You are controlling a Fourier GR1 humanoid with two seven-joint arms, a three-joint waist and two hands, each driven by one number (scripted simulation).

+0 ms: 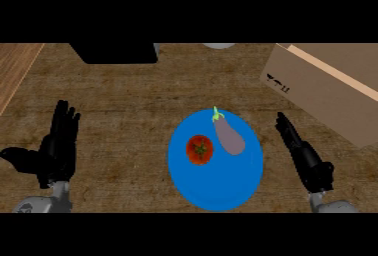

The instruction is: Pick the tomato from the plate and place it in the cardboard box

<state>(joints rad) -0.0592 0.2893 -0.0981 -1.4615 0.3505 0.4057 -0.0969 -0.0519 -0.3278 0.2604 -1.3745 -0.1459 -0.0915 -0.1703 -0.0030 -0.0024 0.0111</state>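
Pick not started, judging by the layout: tomato [199,149] sits on the blue plate [221,195], left-of-centre, just beside a purple eggplant [229,136] lying to its upper right; can't tell if the two touch. Nothing is held. Cardboard box [325,95] stands at the upper right of the desk [125,100], apart from the plate. Right hand [301,152] is just off the plate's right rim, fingers straight and pressed together, pointing away from the robot, edge-on to the view, forearm coming in from the lower edge. Left hand [57,145] is well left of the plate, fingers straight and slightly spread, thumb out to the side, looks like it's resting. Next move, my read: right hand is nearer both the box and the plate, so it should swing leftward over the plate, past the eggplant, come down on the tomato and curl round it without nudging the eggplant. Then lift, carry to upper right, release into the box. Box opening isn't clearly visible here, only a side wall and a lighter top edge. A dark block [114,52] sits at the far edge, not involved.
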